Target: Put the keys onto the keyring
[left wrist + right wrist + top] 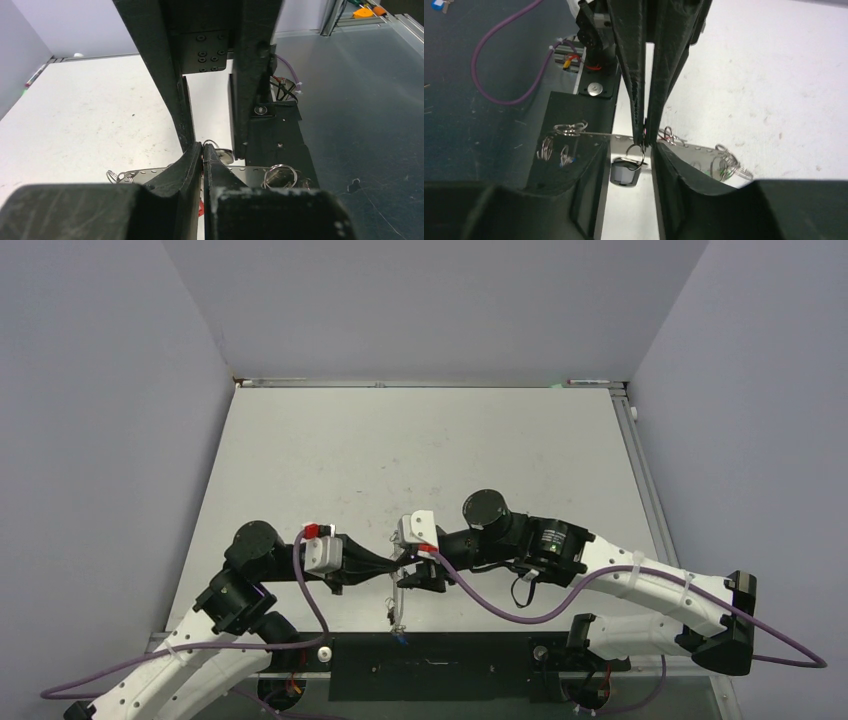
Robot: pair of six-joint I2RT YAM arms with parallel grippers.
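Observation:
The keyring shows as a thin grey metal band with small holes; it also shows in the overhead view and below the left fingers. Small split rings hang on it, one with a green tag, one with a blue tag. My left gripper is shut on the small split ring of a black-headed key, which dangles well above the table. My right gripper is open, one finger on each side of that key, not touching it. The two grippers meet at mid-table.
The keyring's near end lies over the black base plate at the table's near edge. A purple cable loops beside the right arm. Another split ring hangs above the plate. Grey walls close in the white table on three sides.

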